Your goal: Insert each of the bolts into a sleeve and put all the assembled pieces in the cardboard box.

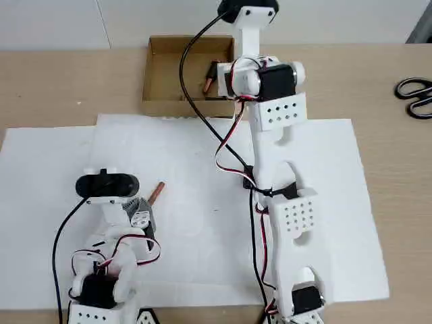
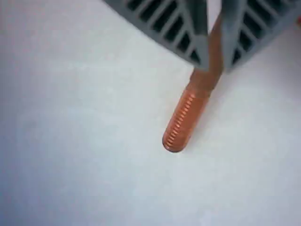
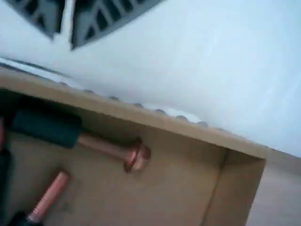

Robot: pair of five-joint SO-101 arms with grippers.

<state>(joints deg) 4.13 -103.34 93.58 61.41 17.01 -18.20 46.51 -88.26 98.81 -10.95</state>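
Note:
My left gripper (image 2: 214, 66) is shut on a copper bolt (image 2: 186, 115), whose threaded end sticks out past the grey fingers just over the white paper. In the high view this bolt (image 1: 157, 192) points up and to the right from the left gripper (image 1: 150, 204) at the lower left. The right arm stretches up the table to the cardboard box (image 1: 162, 74). My right gripper (image 3: 69, 35) hangs near the box's front wall (image 3: 141, 123), its fingers close together with nothing between them. Inside the box lie three assembled pieces, each a copper bolt (image 3: 115, 150) in a black sleeve (image 3: 44, 127).
A large white paper sheet (image 1: 202, 223) covers the table's middle. Black scissors (image 1: 415, 96) lie at the right edge. Cables (image 1: 226, 152) run from the right arm across the sheet.

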